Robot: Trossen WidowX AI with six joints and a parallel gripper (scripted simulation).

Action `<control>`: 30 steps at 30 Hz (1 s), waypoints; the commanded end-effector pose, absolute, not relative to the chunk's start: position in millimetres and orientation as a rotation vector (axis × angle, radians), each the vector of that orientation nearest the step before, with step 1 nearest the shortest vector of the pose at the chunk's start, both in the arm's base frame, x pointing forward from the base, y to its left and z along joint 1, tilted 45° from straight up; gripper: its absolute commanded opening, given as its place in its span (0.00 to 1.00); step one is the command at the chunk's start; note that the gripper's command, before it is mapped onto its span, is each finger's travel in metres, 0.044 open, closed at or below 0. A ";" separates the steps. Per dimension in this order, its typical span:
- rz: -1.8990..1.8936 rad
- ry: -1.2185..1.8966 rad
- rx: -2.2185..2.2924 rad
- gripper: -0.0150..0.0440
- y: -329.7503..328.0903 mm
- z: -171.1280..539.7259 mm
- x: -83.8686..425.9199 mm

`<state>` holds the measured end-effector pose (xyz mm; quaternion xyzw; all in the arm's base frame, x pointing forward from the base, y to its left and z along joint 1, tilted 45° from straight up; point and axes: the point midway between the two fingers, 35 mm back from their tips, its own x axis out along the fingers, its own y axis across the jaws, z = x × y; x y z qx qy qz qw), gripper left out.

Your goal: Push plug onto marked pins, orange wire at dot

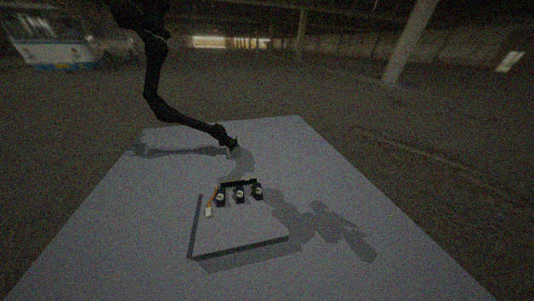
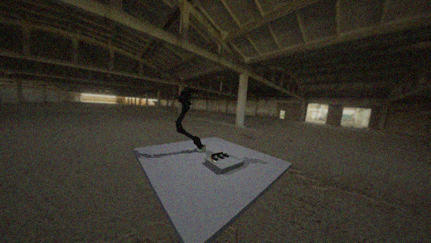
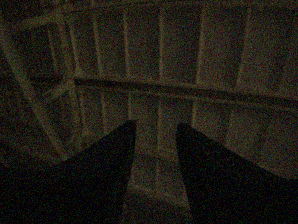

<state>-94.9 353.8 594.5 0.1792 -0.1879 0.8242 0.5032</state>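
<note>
My gripper [image 3: 156,129] is partly open, with a gap between its dark fingers and nothing in it. It is raised high and faces the roof in the wrist view, far from the plug. The small white plug [image 1: 207,212] lies on the slab's left side, with its orange lead [image 1: 212,197] running up to a black bar [image 1: 230,184]. Three dark servo-like parts with pale round tops, the left one [image 1: 220,197], the middle one [image 1: 240,194] and the right one [image 1: 258,191], stand along the bar. The pins and the dot are too small to make out.
The pale grey slab [image 1: 238,230] [image 2: 228,163] lies on the table [image 1: 140,238] [image 2: 202,199]. The black arm [image 1: 187,121] [image 2: 187,133] rises from the table behind the slab and leans left. Its shadows cross the table and pass beside the slab.
</note>
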 end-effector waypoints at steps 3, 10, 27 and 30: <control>1.843 -0.430 0.382 0.45 360.1 580.2 -44.1; 1.664 -0.409 0.316 0.45 359.8 560.2 17.1; 1.215 -0.333 0.178 0.45 315.4 504.5 157.7; 1.135 -0.317 0.158 0.45 301.6 493.9 179.6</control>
